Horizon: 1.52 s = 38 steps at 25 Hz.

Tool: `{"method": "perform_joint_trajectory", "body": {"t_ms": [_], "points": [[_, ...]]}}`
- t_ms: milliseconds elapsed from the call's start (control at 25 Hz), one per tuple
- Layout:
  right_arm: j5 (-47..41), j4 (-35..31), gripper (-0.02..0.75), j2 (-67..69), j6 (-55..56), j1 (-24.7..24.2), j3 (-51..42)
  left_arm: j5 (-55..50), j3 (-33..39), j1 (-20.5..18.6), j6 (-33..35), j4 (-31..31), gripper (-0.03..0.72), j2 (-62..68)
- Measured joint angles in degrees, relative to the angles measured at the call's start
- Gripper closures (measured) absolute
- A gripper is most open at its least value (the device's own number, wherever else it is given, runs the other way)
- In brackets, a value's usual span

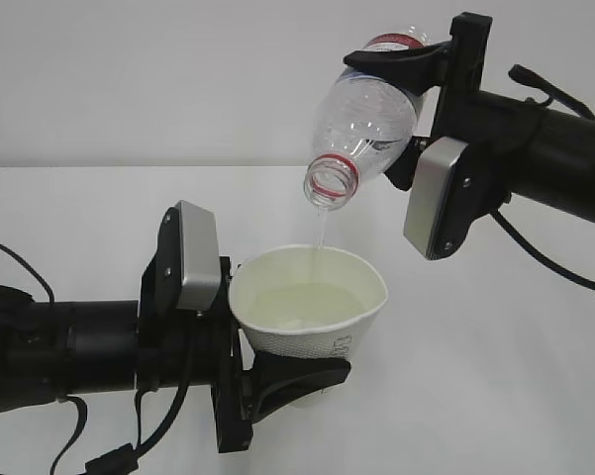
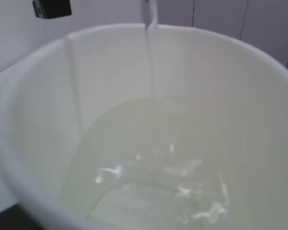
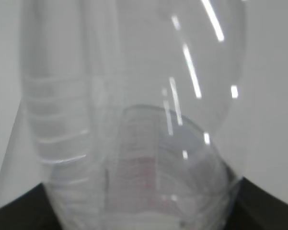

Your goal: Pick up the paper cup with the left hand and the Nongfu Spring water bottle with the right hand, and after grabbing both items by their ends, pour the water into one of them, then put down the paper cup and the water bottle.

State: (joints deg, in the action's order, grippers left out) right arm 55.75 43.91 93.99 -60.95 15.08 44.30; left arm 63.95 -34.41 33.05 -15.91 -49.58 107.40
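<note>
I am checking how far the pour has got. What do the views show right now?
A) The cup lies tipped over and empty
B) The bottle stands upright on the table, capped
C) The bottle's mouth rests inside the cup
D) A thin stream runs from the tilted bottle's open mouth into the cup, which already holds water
D: the Nongfu Spring water bottle is tilted mouth-down above the paper cup, apart from it, and a thin stream of water drops into the pool inside.

exterior: above table height, frontal | wrists: close-up on cup [image 2: 48, 96], bottle [image 3: 134, 96]
</note>
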Motion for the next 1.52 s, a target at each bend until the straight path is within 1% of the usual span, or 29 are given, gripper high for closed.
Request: {"method": "perform_joint_trajectory", "body": {"t_ms": [440, 680, 1040, 1360, 1520], "points": [[0.0, 0.0, 0.253, 0.0, 7.97, 0.0, 0.0, -0.21, 0.0, 0.0, 0.0, 0.82, 0.197, 0.12], [0.0, -0.13, 0.253, 0.0, 9.86, 0.0, 0.0, -0.21, 0.0, 0.0, 0.0, 1.69, 0.197, 0.25], [0.0, -0.13, 0.253, 0.0, 15.61, 0.0, 0.0, -0.21, 0.0, 0.0, 0.0, 1.69, 0.197, 0.25], [0.0, -0.26, 0.253, 0.0, 22.9, 0.0, 0.0, -0.21, 0.0, 0.0, 0.0, 1.69, 0.197, 0.25], [0.0, -1.45, 0.253, 0.0, 27.67, 0.0, 0.0, -0.21, 0.0, 0.0, 0.0, 1.69, 0.197, 0.25]]}}
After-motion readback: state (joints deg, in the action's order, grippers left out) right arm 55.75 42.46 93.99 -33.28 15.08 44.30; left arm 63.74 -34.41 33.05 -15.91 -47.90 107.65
